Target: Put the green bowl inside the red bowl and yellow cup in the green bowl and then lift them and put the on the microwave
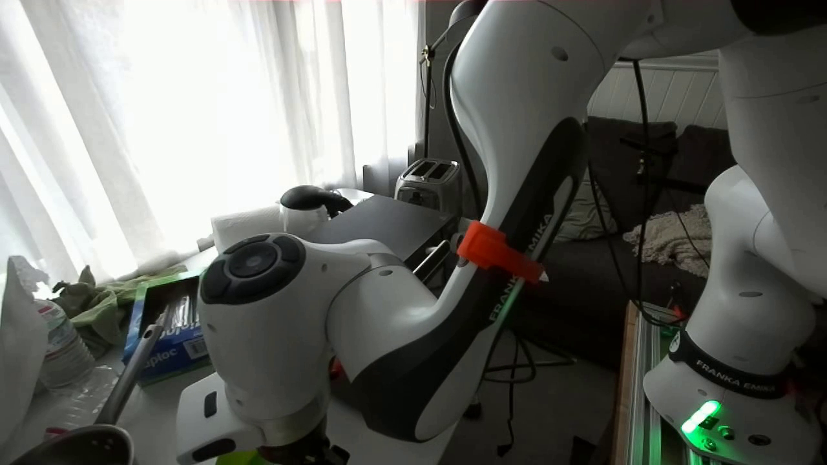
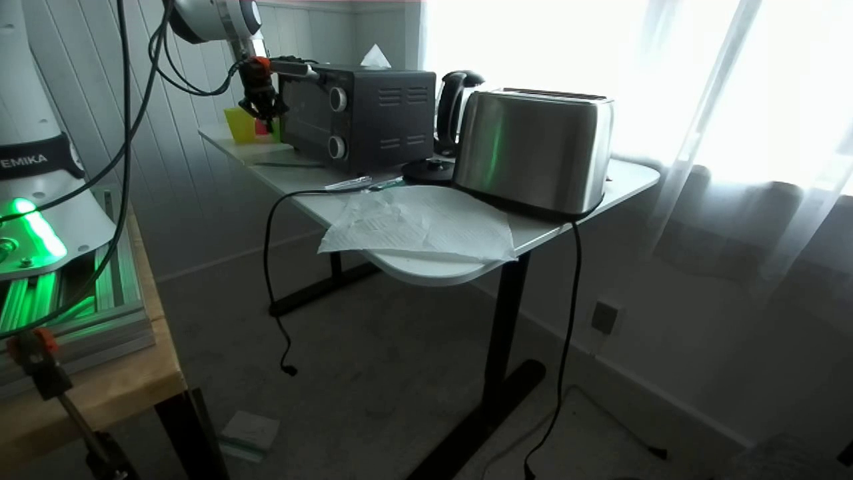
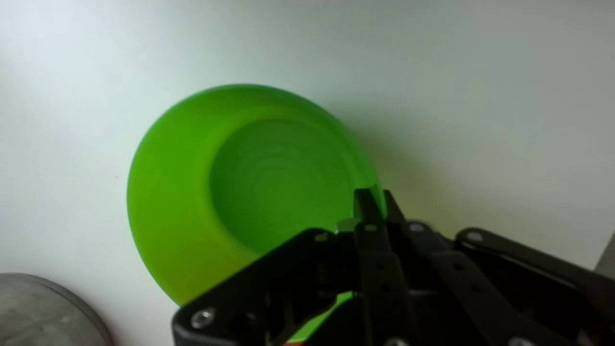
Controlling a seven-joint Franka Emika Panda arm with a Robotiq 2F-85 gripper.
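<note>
The green bowl (image 3: pixel 283 178) stands with its open side up in the wrist view. A bit of it shows in both exterior views, lime-green by my hand (image 1: pixel 238 458) and beside the oven (image 2: pixel 276 131). My gripper (image 3: pixel 378 197) is shut on the bowl's right rim, one finger inside and one outside; it also shows in an exterior view (image 2: pixel 268 123). I cannot tell whether the bowl touches the table. The yellow cup (image 2: pixel 241 125) stands at the table's edge. The red bowl (image 2: pixel 260 127) shows partly behind my fingers. The black microwave (image 2: pixel 390 113) is close beside my gripper.
A grey pan (image 3: pixel 43 312) lies near the bowl. A toaster (image 2: pixel 533 150) and kettle (image 2: pixel 453 103) stand past the oven. A Ziploc box (image 1: pixel 171 349) and a bottle (image 1: pixel 64 349) are on the window side. White paper (image 2: pixel 420 223) hangs over the table's end.
</note>
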